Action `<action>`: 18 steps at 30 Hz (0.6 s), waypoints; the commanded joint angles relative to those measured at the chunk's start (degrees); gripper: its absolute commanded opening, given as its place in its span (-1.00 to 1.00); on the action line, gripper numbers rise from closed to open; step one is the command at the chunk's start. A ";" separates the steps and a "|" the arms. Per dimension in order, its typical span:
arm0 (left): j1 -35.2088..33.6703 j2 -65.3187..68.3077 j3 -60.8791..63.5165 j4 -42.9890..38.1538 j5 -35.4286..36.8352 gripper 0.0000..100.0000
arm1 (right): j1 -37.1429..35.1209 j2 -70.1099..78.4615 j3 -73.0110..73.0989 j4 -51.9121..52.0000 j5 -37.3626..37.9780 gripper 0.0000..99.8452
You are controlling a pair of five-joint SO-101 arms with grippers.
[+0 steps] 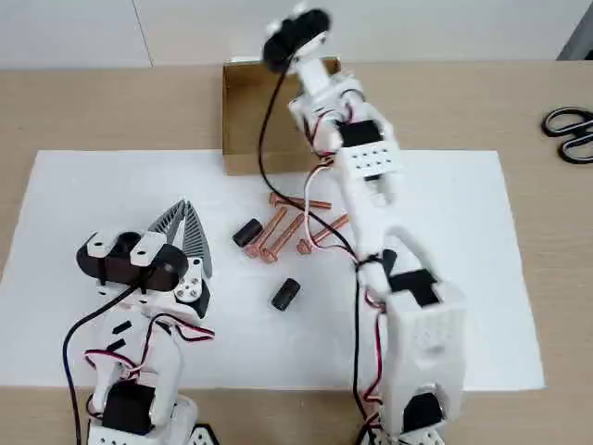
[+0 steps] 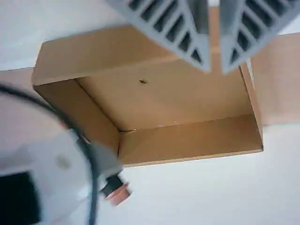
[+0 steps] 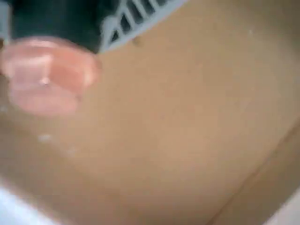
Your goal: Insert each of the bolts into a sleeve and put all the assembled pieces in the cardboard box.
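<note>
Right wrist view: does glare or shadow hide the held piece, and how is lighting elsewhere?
Right wrist view: no hard shadow; one small highlight on the bolt head in its black sleeve, over the evenly lit cardboard box floor. High view: soft light, faint shadows on the white sheet. Left wrist view: one inner wall darker, no glare.

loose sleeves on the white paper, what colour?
Black. The sleeves show best in the high view.

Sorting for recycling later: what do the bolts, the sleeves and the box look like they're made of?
Bolts: metal, probably copper or copper-plated, by the reddish shine. Sleeves: matte black, likely plastic or rubber; can't tell which. Box: plain brown cardboard, dull, with folded walls.
</note>
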 commanded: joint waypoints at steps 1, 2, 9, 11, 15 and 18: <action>-0.44 -0.70 -0.22 -1.49 0.35 -0.99 | -0.31 5.41 -9.41 -4.35 2.02 -0.99; -0.44 -0.70 -0.22 -1.49 0.35 -0.99 | -0.22 7.25 -10.81 -6.02 2.02 -0.99; -0.44 -0.70 -0.13 -1.49 0.35 -0.99 | -0.04 18.86 -17.49 -9.98 2.11 -0.99; -0.44 -0.70 -0.13 -1.49 0.35 -0.99 | -0.04 21.67 -18.99 -10.07 2.11 -0.99; -0.44 -0.70 -0.13 -1.41 0.35 -0.99 | -0.04 25.98 -21.45 -10.07 2.11 -0.99; -0.44 -0.70 -0.13 -1.41 0.35 -0.99 | -0.04 28.09 -23.91 -9.71 2.11 -0.99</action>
